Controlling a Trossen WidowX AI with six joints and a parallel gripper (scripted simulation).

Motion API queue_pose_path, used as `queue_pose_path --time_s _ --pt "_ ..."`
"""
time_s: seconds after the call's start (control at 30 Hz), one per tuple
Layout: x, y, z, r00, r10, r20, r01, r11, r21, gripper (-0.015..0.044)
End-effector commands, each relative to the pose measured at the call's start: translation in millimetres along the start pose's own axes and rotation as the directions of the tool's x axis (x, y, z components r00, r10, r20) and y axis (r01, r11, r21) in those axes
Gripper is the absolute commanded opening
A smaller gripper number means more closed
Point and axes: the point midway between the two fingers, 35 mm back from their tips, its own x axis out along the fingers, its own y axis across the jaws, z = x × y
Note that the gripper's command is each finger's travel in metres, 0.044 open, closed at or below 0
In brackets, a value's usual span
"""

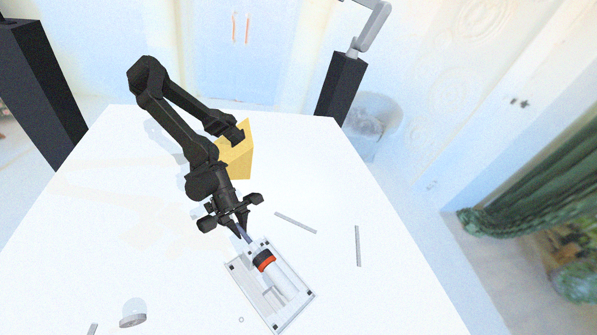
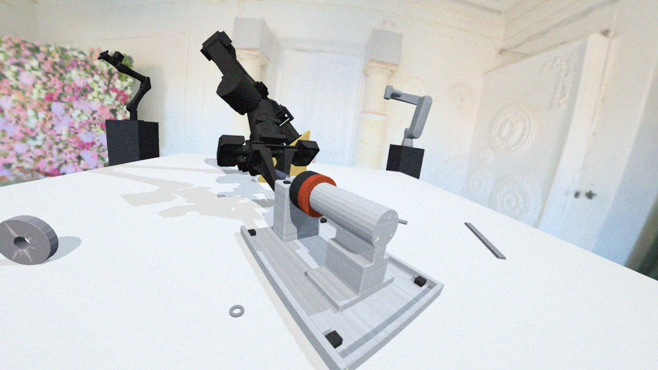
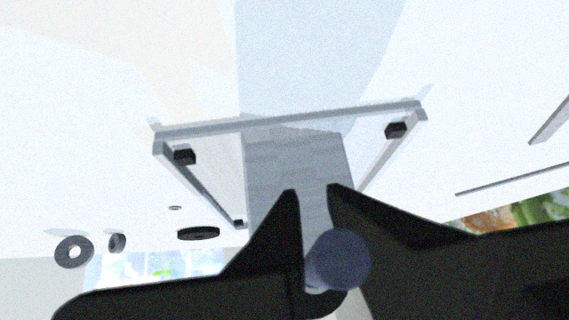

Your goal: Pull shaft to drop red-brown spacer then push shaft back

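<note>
My gripper (image 1: 242, 233) (image 2: 278, 180) (image 3: 310, 197) is shut on the blue-grey shaft (image 1: 246, 239) (image 2: 280, 174) (image 3: 341, 260), just behind the upright support (image 2: 281, 216) (image 3: 298, 164). The red-brown spacer (image 1: 266, 263) (image 2: 304, 198) sits around the shaft line, against the end of the big round housing block (image 1: 281, 280) (image 2: 351, 211). A black spacer (image 1: 260, 256) (image 2: 294, 189) sits beside it, on the support's side. Both are up at shaft height. The shaft inside the spacers and housing is hidden.
The fixture stands on a rimmed base (image 1: 252, 301) (image 2: 294, 303). A small grey ring (image 1: 241, 319) (image 2: 236, 311) and a thick grey disc (image 1: 133, 320) (image 2: 30, 241) lie on the table. Flat bars (image 1: 295, 222) (image 1: 358, 245) lie to the right. A yellow block (image 1: 241, 161) stands behind, under the arm.
</note>
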Motion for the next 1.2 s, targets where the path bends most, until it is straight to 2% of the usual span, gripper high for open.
queue_pose_path --time_s 0.0,1.17 --pt "-0.5 -0.3 0.4 1.0 -0.001 0.0 0.001 1.0 -0.004 0.0" --pt "-3.4 -0.3 3.4 1.0 -0.001 0.0 0.001 1.0 -0.005 0.0"
